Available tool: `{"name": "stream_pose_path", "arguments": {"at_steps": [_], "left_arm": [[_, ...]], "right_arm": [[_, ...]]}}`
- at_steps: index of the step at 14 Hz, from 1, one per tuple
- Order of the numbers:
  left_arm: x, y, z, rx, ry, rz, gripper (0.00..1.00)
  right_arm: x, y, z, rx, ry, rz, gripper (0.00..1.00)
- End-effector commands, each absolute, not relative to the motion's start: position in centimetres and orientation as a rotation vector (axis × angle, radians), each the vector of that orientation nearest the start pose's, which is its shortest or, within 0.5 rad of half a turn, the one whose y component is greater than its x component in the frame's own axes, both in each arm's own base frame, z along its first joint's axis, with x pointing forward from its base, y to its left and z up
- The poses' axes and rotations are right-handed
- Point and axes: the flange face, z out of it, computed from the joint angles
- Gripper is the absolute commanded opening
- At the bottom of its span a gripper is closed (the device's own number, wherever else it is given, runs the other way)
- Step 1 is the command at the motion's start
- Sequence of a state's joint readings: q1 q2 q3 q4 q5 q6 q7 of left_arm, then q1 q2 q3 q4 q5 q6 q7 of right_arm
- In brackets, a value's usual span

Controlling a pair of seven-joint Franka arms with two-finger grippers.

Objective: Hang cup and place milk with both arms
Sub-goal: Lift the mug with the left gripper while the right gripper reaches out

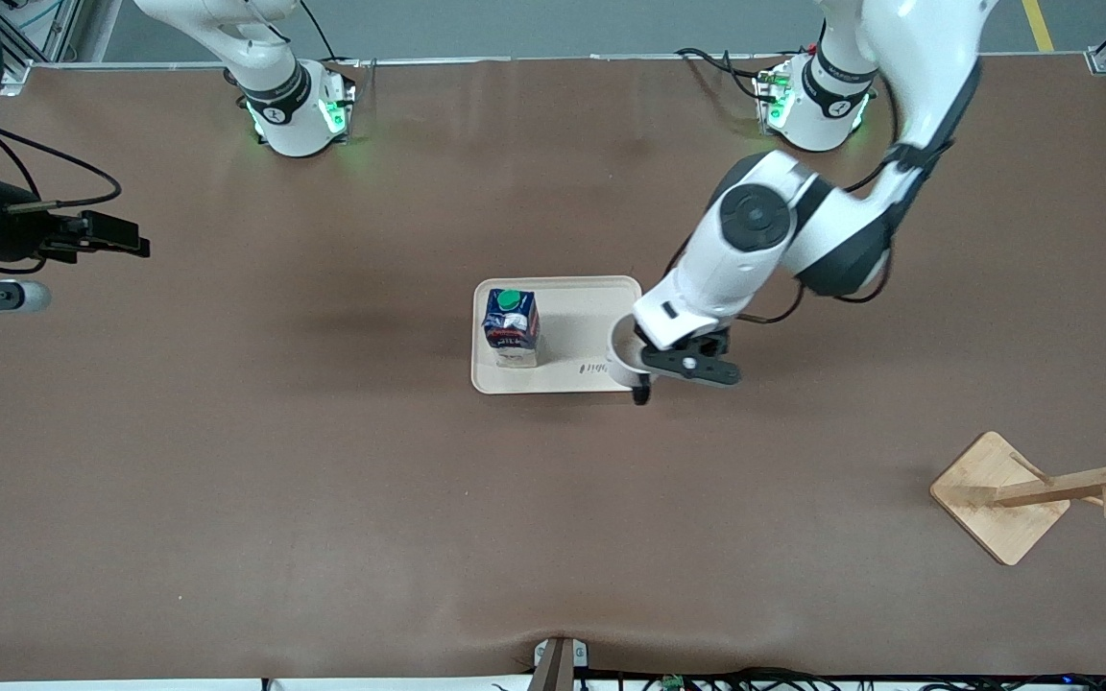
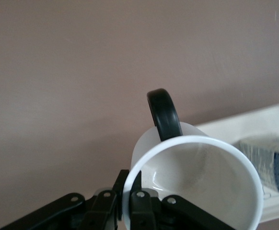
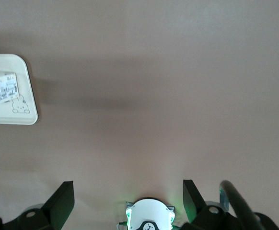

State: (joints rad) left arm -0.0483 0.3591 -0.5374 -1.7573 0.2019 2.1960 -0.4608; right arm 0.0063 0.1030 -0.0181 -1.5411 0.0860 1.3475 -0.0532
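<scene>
White cup (image 2: 197,184) is pinched by its rim in the left gripper (image 1: 654,369) over the tray's (image 1: 563,384) edge nearest the rack (image 1: 1023,489), milk (image 1: 511,328) standing on the tray, right gripper (image 3: 127,199) waiting wide open, so hanging comes next: carry the handle onto a peg.

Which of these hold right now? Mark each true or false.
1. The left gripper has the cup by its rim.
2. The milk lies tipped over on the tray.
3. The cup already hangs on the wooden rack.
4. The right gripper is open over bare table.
1. True: the left gripper is shut on the cup at its rim.
2. False: the milk stands upright on the tray.
3. False: the wooden rack holds nothing; the cup is over the tray's edge.
4. True: the right gripper is open over bare table.
</scene>
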Motion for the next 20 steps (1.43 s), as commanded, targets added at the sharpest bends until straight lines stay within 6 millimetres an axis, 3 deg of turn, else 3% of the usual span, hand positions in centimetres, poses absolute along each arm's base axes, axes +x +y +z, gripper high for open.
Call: {"name": "stream_pose_path", "arguments": {"at_steps": [1, 4, 6, 9, 11, 12, 15, 18, 20], "left_arm": [[57.3, -28.1, 44.7, -3.145, 0.233, -0.272, 0.00], [59.3, -22.3, 48.5, -3.106, 0.185, -0.244, 0.00], [60.6, -18.1, 50.7, -3.084, 0.163, -0.188, 0.00], [61.9, -10.8, 53.2, -3.058, 0.163, -0.202, 0.00], [62.3, -6.2, 54.0, -3.040, 0.205, -0.207, 0.00], [62.2, -4.1, 54.7, -3.031, 0.212, -0.217, 0.00], [62.1, 1.0, 55.5, -3.008, 0.249, -0.217, 0.00], [62.6, 5.4, 56.3, -3.005, 0.347, -0.239, 0.00], [63.4, 7.5, 55.8, -3.019, 0.387, -0.249, 0.00]], "right_arm": [[55.9, 2.2, 54.9, -2.990, -0.128, 0.540, 1.00], [55.8, 5.2, 53.5, -3.012, -0.076, 0.546, 1.00], [55.6, 9.0, 53.3, -3.038, -0.068, 0.522, 1.00], [55.1, 13.6, 51.1, -3.028, 0.086, 0.510, 1.00], [54.9, 16.2, 50.2, -2.922, 0.196, 0.514, 1.00], [54.2, 19.4, 50.0, -2.942, 0.179, 0.485, 1.00], [53.9, 23.0, 48.3, -2.954, 0.283, 0.389, 1.00], [53.7, 26.4, 45.6, -2.944, 0.372, 0.292, 1.00], [53.0, 29.9, 44.5, -2.937, 0.415, 0.253, 1.00]]}}
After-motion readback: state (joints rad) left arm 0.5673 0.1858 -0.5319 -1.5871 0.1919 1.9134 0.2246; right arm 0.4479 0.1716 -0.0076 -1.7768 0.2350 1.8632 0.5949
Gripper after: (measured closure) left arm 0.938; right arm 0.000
